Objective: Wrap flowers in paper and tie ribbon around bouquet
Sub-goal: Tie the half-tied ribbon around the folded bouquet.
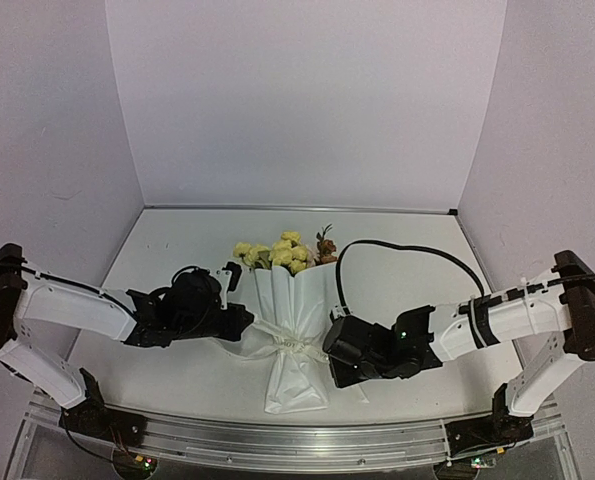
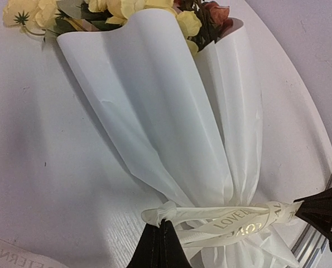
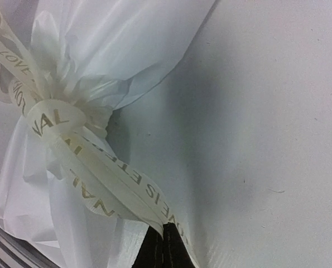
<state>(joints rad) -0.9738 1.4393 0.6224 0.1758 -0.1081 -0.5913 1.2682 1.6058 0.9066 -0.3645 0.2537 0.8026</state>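
Where the task stands: the wrapping looks done. The paper (image 2: 171, 111) is closed into a cone around the flowers (image 2: 121, 8), and the ribbon (image 2: 232, 220) circles the pinched neck with a small knot at one side.
What is left: by my judgement, only pulling the knot tight and letting go. Bow loops show.
Bouquet (image 1: 289, 320): lies on the table (image 1: 177, 260) between the two arms, near the middle of the top view. The blooms point to 12 o'clock and the tail of the cone to 6 o'clock.
Flower heads: pale yellow blooms and one orange-brown bloom poke out of the cone's mouth.
Left gripper (image 2: 160, 245): fingers pressed fully together, at 9 o'clock of the neck. Its tips appear to pinch the end of a ribbon loop, out to the left of the knot.
Right gripper (image 3: 164, 245): fingers pressed fully together on lettered ribbon strands, at 3 o'clock of the neck. The strands run straight from the neck into its tips.
Ribbon tension: the stretch toward the right gripper looks taut, and the band round the neck sits snug.
Loose ribbon: a further lettered length lies on the table at 7 o'clock in the left wrist view.
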